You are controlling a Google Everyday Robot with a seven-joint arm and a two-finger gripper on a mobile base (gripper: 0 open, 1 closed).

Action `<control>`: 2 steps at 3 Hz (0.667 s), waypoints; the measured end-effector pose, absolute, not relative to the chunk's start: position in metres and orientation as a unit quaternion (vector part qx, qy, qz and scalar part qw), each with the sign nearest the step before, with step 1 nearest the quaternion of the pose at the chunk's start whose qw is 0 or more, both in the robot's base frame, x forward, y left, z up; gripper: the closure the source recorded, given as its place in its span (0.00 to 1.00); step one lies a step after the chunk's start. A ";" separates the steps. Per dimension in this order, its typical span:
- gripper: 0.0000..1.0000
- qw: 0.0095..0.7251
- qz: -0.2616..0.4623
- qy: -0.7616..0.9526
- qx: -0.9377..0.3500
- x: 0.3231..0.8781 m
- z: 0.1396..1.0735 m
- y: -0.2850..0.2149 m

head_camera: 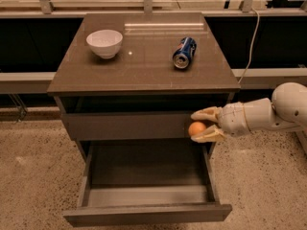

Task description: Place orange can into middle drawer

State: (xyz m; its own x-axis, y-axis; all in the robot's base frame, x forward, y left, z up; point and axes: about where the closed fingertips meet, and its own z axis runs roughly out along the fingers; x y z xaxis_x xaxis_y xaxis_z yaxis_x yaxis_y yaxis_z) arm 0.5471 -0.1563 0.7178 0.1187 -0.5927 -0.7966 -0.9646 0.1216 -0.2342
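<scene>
Two pale fingers (207, 114) of the gripper (194, 127) are clamped on the orange can (197, 128), one finger above it and one below. The can is small, round and smooth, and it's held up in the air, touching nothing but those fingers. The white arm (268, 113) reaches in from three o'clock, lying almost level.

Right behind the can is the flat front panel (124, 126) of the shut upper drawer, with the can showing against its right end. Down at seven o'clock from the gripper, the middle drawer (144, 213) is pulled wide open, its low side walls and flat floor in full view. In this view the can sits just over the drawer's back right corner, not inside it.

Up at twelve o'clock is the brown top (144, 66) of the cabinet. A blue soda can (184, 52) lies on its side at about twelve o'clock on that top. A white bowl (104, 42) stands upright out at ten o'clock, well apart from the soda can. A white cable (250, 42) hangs down past the cabinet's right edge, and speckled floor (268, 186) spreads below the arm.
</scene>
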 end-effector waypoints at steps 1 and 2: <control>0.00 0.413 0.226 0.624 -0.624 0.547 0.717 -0.154; 0.00 0.413 0.226 0.624 -0.624 0.547 0.717 -0.154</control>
